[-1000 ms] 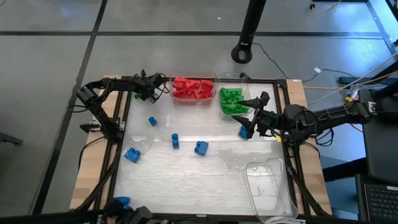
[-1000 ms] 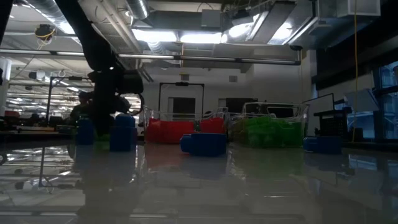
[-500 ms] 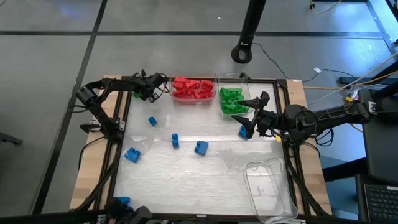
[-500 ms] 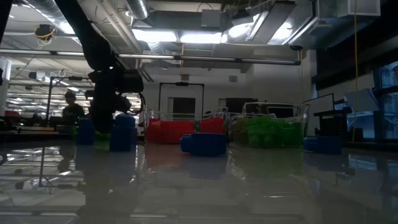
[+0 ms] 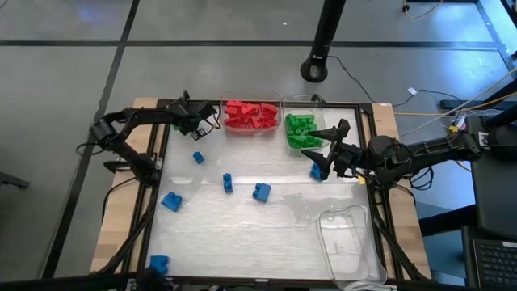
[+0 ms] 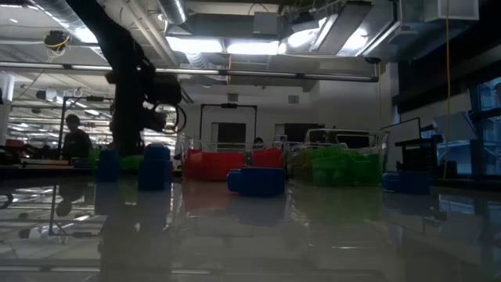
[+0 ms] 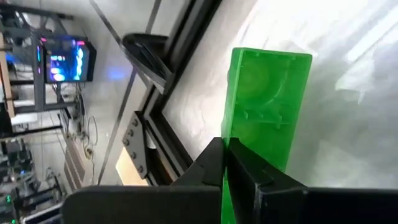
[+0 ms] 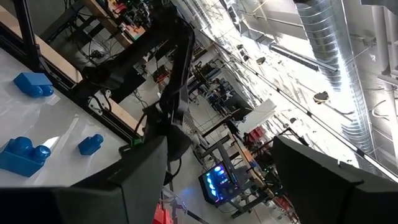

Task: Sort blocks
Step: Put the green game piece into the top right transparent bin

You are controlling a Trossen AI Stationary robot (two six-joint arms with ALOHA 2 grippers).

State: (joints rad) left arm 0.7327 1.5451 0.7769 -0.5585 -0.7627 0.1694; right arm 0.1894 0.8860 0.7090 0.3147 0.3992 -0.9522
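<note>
Your left gripper is clamping tight on a green brick at the table's far left corner, beside the bin of red bricks. Your right gripper is hanging with fingers spread wide, empty, over a blue brick near the bin of green bricks.

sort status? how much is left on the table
Done: red bricks fill one clear bin, green bricks the next. In hand: left gripper shut on a green studded brick. Left: six blue bricks loose, e.g.; the third clear bin is empty. Right gripper hovers open.
</note>
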